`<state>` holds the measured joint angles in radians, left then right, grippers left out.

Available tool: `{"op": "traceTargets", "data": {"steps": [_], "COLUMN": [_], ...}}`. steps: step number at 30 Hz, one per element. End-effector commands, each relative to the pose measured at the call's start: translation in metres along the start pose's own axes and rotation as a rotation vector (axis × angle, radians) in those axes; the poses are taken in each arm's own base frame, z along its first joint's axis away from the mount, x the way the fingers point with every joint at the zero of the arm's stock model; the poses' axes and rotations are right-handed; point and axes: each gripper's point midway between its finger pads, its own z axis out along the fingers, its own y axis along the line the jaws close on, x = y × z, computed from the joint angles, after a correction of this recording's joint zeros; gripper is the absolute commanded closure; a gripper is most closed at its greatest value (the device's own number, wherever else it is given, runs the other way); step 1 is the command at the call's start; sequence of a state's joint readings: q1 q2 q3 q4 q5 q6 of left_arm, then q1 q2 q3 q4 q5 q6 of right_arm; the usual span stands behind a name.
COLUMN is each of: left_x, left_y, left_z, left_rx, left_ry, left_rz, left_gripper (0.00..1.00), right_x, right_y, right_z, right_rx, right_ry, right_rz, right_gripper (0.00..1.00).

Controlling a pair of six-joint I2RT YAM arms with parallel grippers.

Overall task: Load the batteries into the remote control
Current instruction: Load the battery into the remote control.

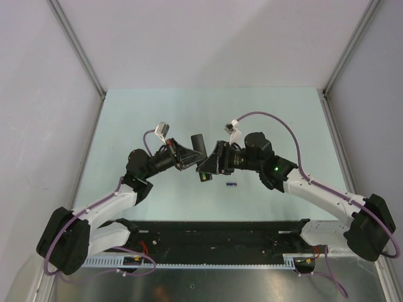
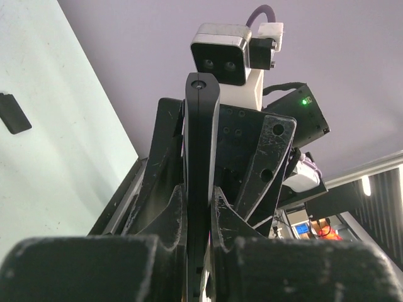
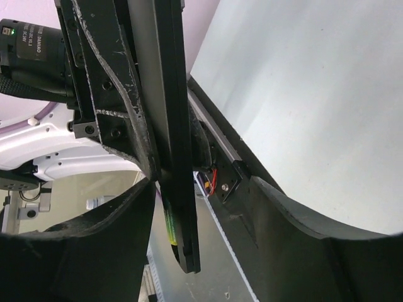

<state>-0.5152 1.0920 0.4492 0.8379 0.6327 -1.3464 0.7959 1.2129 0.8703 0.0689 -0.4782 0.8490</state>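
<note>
Robotics lab test cell: pale green table (image 1: 157, 113) walled by plain grey panels (image 1: 38, 113) on metal posts (image 1: 77, 49), slotted cable duct (image 1: 208, 263) along the front.

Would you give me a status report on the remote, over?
Left end effector shut on remote. Right end effector open around it. Blue battery loose on table. Nothing in the way.

Our left arm (image 1: 110, 204) and right arm (image 1: 318, 190) have white links and black joints, with bulky black housings (image 1: 63, 242) beside the ends of the black rail (image 1: 214, 234). Purple cables (image 2: 257, 14) run from the rail to silver-faced wrist cameras (image 2: 220, 53). Our black fingers (image 2: 171, 214) are scuffed; a green light (image 1: 275, 168) glows on the right arm.
</note>
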Motion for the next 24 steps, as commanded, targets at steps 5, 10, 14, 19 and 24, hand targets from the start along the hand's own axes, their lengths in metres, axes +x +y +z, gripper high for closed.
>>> {"op": "traceTargets", "data": {"steps": [5,10,14,19,24], "left_x": [-0.004,-0.006,-0.007,-0.009,-0.010], "left_y": [-0.016,-0.019,-0.025,-0.033,-0.038], "left_z": [0.002,0.004,0.005,0.005,0.005], "left_rx": [0.055,0.062,0.076,0.090,0.103], "left_ry": [-0.012,-0.012,-0.010,-0.013,-0.012], "left_rz": [0.044,0.047,0.052,0.056,0.060], "left_gripper": [1.00,1.00,1.00,1.00,1.00], "right_x": [-0.014,-0.004,0.012,0.023,0.025], "right_y": [0.016,0.016,0.012,0.004,0.007], "right_z": [-0.019,-0.023,-0.019,-0.011,-0.009], "right_rx": [-0.020,-0.022,-0.015,-0.001,-0.022], "right_ry": [-0.066,-0.027,0.042,0.086,0.100], "right_rz": [-0.029,-0.069,-0.071,-0.063,-0.063], "right_gripper": [0.32,0.34,0.37,0.43,0.51]}}
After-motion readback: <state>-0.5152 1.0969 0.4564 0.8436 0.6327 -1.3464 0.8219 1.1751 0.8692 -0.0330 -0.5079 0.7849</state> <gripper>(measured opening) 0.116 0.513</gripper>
